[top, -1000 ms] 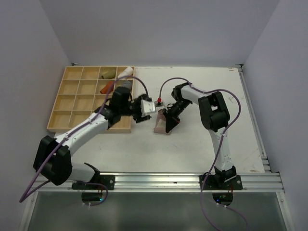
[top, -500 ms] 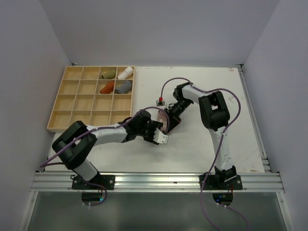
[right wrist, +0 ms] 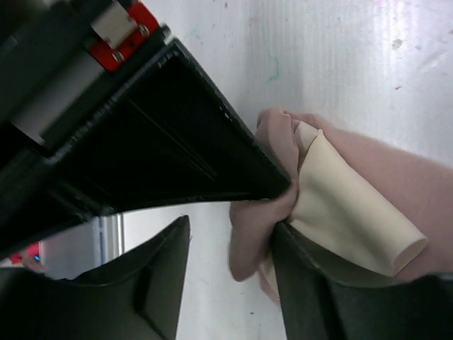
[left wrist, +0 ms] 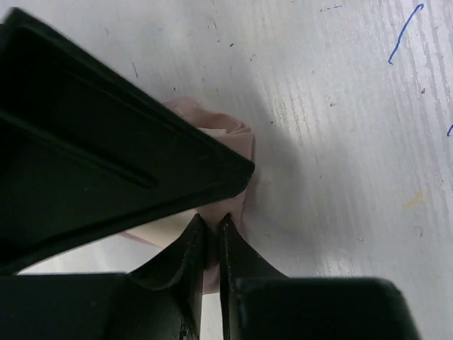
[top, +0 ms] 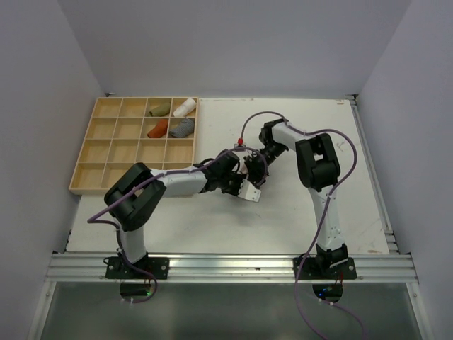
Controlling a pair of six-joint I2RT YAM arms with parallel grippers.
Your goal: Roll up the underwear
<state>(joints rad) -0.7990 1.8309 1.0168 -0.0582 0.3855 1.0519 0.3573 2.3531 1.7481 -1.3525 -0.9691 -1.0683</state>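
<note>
Now both arms meet mid-bench (top: 212,223) at the beige-pink underwear (right wrist: 354,212), which lies bunched on the white top. Left fingers (left wrist: 187,262) are pinched almost shut on a fold at its edge. Right fingers (right wrist: 159,283) stand apart, a lobe of cloth between them, one tip touching it. The rust-orange underwear (top: 157,129) sits in the wooden tray (top: 106,188), well apart.

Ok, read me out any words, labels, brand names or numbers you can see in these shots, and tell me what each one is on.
No readable text in any view.
On the white table, blue pen strokes: scribbles, not letters.
Also on the table, a faint green squiggle: not a letter.
The pale beige-pink cloth garment, the wooden compartment tray and the small red part: no print visible.
</note>
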